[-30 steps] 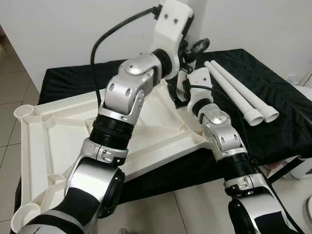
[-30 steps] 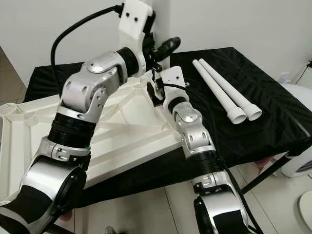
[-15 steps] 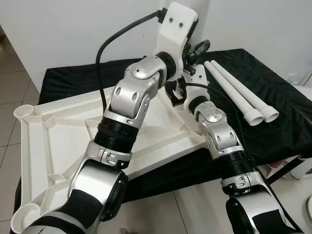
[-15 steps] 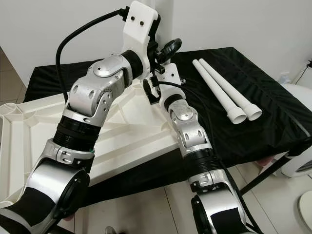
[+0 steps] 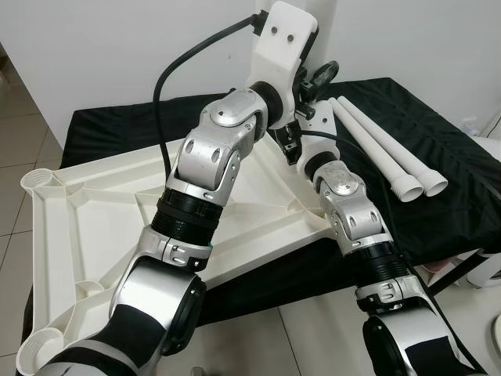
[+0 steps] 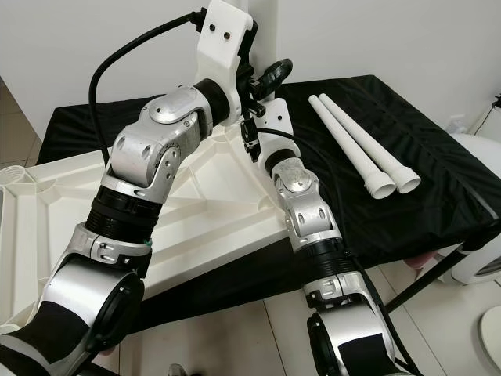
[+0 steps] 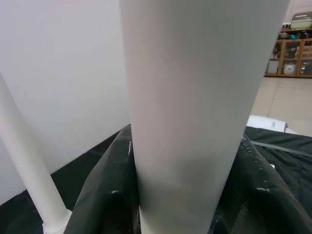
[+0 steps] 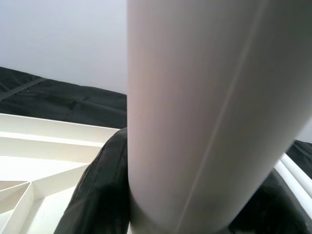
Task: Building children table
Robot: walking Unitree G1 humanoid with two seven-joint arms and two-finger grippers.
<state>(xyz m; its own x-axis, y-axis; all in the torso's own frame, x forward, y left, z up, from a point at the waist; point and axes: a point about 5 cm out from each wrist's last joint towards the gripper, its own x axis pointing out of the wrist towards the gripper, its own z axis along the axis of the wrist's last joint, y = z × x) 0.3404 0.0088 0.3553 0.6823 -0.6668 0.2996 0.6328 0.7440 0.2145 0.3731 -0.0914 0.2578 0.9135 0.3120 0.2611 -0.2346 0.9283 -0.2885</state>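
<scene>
White tabletop (image 5: 94,204) lying upside down on the black cloth (image 5: 438,211), ribbed underside facing up, stiffening ribs running diagonally across it. Round corner socket (image 5: 39,182) open at the far left, another at the nearest corner. Smooth matte plastic throughout, no markings to make out.

Over at the far corner, upright leg (image 7: 195,97) standing vertical, a plain white tube, its top running out of the head views. Base hidden behind the wrists, so impossible to say how deep it sits in its socket.

Two loose legs (image 5: 383,149) lying side by side on the cloth to the right, touching along their length, flared open ends pointing toward the robot, well apart from the tabletop.

Now the arms. Left arm reaching forward and up across the tabletop, elbow bent high, white wrist housing tipped against the wall (image 5: 94,55), black cable looping off it. Left gripper (image 7: 183,209) clasped around the upright leg, black fingers (image 7: 102,204) pressed to either side of the tube. Right arm stretched forward from the near right, forearm rising to the same corner, just under the left wrist. Right gripper (image 8: 175,195) likewise closed on the upright leg, lower down, fingers (image 8: 97,195) hugging both flanks of it.
</scene>
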